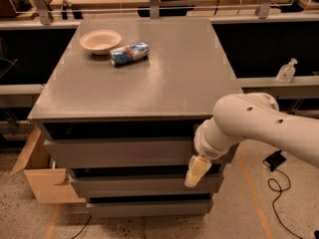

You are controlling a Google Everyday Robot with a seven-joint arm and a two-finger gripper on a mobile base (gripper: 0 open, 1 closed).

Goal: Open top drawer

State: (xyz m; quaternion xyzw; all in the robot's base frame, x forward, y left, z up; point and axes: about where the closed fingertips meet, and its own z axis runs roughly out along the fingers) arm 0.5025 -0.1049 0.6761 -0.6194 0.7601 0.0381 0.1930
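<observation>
The grey cabinet has three plain drawer fronts stacked under its top. The top drawer [119, 153] is the widest front, with a dark gap above it below the tabletop. Two shorter fronts sit under it. My white arm comes in from the right. My gripper [197, 170], with its cream tip, hangs down in front of the right end of the top drawer front, at its lower edge. Where it touches the drawer is hidden by the arm.
On the cabinet top [169, 78] sit a white bowl [100, 40] and a blue and silver can. An open cardboard box [42, 179] stands on the floor to the left. A clear pump bottle [286, 71] is on the right ledge. Cables [275, 183] lie on the floor to the right.
</observation>
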